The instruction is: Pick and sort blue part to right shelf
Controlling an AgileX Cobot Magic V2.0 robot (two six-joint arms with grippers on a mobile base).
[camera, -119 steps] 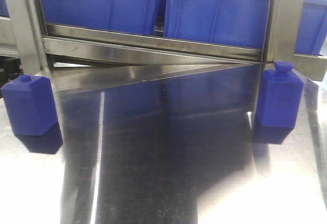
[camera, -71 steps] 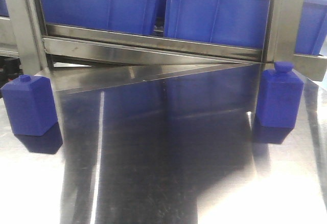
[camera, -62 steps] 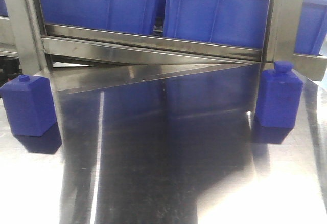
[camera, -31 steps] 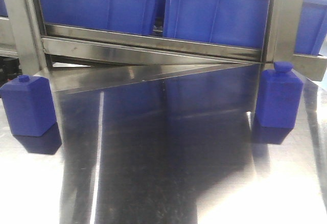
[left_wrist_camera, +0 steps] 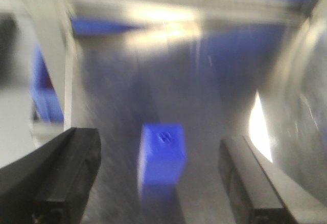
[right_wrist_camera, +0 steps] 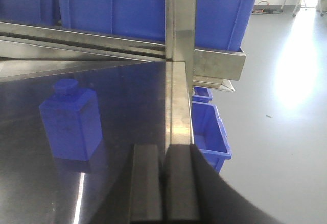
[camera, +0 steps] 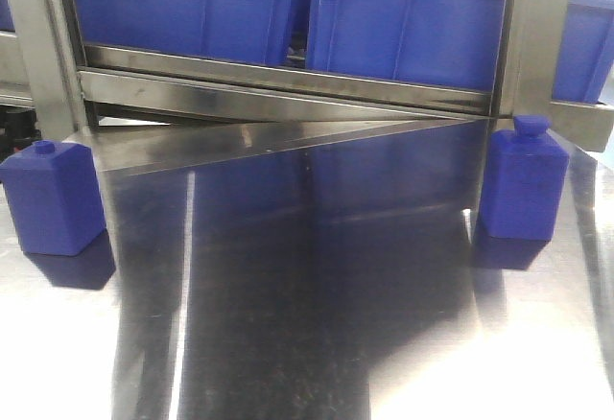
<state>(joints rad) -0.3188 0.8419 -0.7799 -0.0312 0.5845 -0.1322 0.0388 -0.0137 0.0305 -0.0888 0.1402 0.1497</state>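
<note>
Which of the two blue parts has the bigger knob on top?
The right blue part, seen from the front: its knob is broad, while the left blue part has only a small one.

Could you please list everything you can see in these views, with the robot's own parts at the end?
Left blue part: one, blue, upright at the table's left edge.
Right blue part: one, blue, upright at the table's right side, by the shelf post.
Table: one, shiny steel, fills the foreground.
Shelf frame: one, steel, behind the table.
Shelf bins: at least three, blue, in a row on the shelf.
Lower bins: at least two, blue, down beside the table's right edge.
Left pincer: one, black, open over the table, with a blue part ahead of it; the view is blurred.
Right pincer: one, black, shut, over the table's right edge rail.
</note>
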